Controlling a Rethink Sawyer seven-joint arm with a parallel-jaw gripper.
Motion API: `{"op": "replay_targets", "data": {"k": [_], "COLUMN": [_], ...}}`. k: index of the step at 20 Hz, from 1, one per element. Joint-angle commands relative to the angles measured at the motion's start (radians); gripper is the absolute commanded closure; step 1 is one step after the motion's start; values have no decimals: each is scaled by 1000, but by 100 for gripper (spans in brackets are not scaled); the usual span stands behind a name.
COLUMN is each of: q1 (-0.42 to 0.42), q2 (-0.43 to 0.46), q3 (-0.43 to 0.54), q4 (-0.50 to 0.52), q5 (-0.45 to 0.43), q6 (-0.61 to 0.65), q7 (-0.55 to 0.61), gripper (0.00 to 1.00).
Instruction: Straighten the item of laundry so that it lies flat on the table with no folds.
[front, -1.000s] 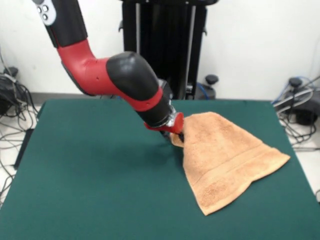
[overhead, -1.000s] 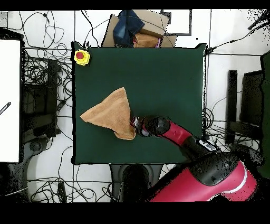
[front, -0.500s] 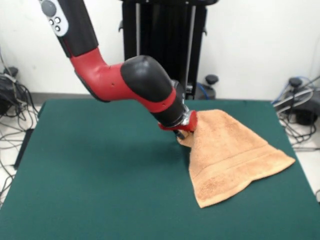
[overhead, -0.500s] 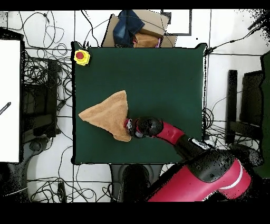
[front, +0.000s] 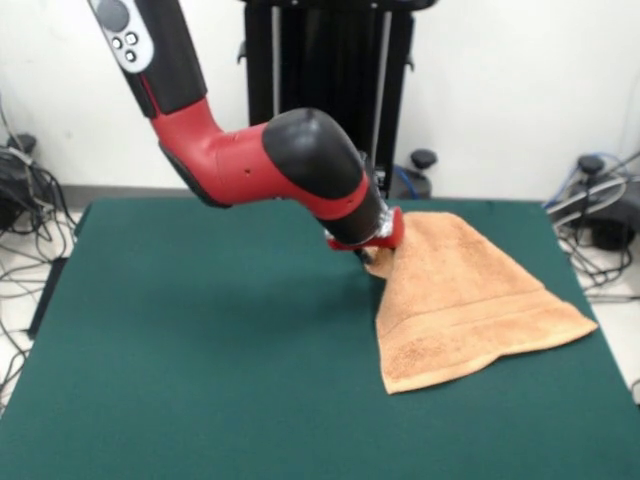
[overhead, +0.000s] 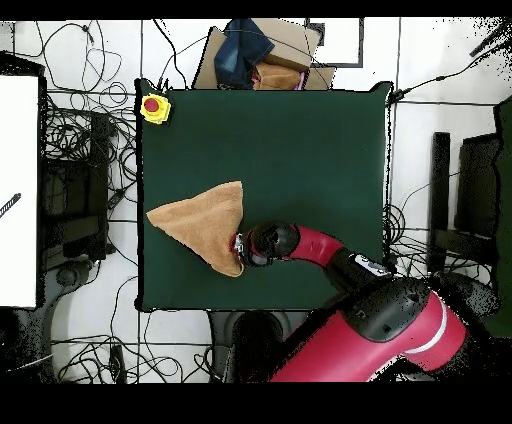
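Front view: the gripper (front: 372, 256) pinches the towel (front: 465, 305) by its raised upper corner; a woven band crosses the fanned-out cloth. Overhead view alone shows a yellow box with a red button (overhead: 154, 107) at the table's (overhead: 300, 150) 10 o'clock corner, with the towel toward 8 o'clock. Compared with one second earlier, arm and towel have shifted toward that table edge.

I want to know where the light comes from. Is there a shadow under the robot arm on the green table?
In the front view, yes: a soft dark patch lies on the table beside the towel, below the gripper, so the light seems to come from above. In the overhead view the arm hides the spot beneath it, and no clear shadow shows.
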Motion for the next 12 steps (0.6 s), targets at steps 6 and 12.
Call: {"op": "replay_targets", "data": {"k": [6, 12], "q1": [96, 130], "q2": [-36, -56], "q3": [2, -18], "q4": [-134, -153], "q5": [-159, -199], "q6": [41, 58], "q7": [-150, -134], "gripper": [0, 0]}}
